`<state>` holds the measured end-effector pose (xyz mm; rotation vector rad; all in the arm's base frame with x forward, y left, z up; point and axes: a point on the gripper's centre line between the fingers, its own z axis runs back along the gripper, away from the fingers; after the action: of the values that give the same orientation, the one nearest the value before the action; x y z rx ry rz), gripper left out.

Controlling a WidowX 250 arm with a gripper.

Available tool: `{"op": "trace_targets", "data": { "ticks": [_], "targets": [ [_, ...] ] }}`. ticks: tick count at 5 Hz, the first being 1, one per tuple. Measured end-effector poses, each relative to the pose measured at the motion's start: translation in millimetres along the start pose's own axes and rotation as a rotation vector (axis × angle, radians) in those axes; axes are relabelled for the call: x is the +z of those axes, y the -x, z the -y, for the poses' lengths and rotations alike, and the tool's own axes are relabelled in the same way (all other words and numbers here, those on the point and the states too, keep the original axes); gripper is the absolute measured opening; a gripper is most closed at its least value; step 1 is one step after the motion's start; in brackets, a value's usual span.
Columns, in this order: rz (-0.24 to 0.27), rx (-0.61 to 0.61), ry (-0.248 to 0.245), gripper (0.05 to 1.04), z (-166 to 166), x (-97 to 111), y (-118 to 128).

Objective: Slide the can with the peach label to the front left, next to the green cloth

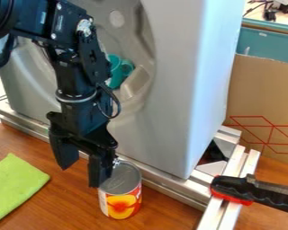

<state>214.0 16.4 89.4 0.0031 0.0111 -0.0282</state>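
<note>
The black gripper (81,170) hangs down at the left centre, its two fingers spread apart with a gap of bare table between them. Its right finger stands at the upper left edge of a tin can (120,197), in front of part of the lid; whether they touch I cannot tell. The can is upright on the wooden table, with a grey metal top and a red, yellow and white label. Left of the gripper, a green cloth (15,185) lies flat on the table.
A grey moulded panel (176,90) rises behind the can, with teal cups (119,71) in its recess. Metal rails (176,191) run along its base. A black and red clamp (242,188) grips the rails at the right, before a cardboard sheet (263,99).
</note>
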Motion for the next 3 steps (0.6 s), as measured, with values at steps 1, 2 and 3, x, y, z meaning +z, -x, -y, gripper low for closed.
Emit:
{"op": "trace_targets", "data": {
  "ticks": [1,2,3],
  "targets": [
    [-0.017,0.003,0.002,1.0,0,-4,2],
    [-0.006,0.012,-0.018,1.0,-2,-12,-22],
    [-0.009,0.007,-0.086,1.001,9,-20,-35]
  ]
}}
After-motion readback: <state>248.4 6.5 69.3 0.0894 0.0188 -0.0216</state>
